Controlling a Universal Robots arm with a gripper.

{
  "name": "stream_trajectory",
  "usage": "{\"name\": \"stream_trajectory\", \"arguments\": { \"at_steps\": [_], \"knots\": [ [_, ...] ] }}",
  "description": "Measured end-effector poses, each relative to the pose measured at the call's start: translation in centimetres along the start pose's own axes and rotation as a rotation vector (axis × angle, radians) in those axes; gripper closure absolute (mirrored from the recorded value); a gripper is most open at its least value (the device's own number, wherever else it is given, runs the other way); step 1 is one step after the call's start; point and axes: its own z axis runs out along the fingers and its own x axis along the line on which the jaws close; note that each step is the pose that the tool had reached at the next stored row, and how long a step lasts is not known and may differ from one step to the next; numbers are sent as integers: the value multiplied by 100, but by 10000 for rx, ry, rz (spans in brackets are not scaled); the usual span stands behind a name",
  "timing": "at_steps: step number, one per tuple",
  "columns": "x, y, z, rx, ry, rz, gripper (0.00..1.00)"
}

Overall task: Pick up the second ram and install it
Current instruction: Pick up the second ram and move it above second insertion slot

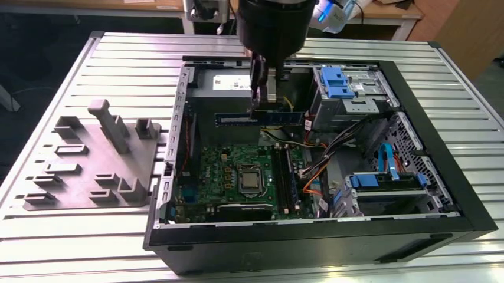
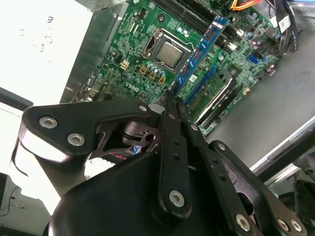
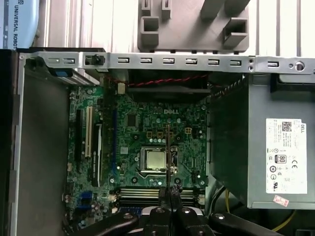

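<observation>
in the exterior view the black cylindrical robot arm (image 1: 272, 23) is cut off by the top edge, and its gripper (image 1: 260, 111) covers the clamped part of the second ram (image 1: 232, 119), a long thin blue-green circuit-board stick. in the second wrist view the gripper's black linkage hides the ram's near end and part of the green motherboard (image 2: 125, 49). in the first wrist view the ram is edge-on, its chips unseen; the grey plastic holder tray (image 3: 192, 34) runs off the top edge.

Robotics lab, workshop-like — slatted aluminium bench (image 1: 55, 239), open computer case (image 1: 315, 244), grey fixture tray (image 1: 94, 154)
</observation>
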Motion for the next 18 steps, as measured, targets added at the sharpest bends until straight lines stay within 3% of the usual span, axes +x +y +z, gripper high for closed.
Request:
{"name": "stream_trajectory", "arguments": {
  "at_steps": [18],
  "knots": [
    [1,-15,323,0,0,0,89]
  ]
}}
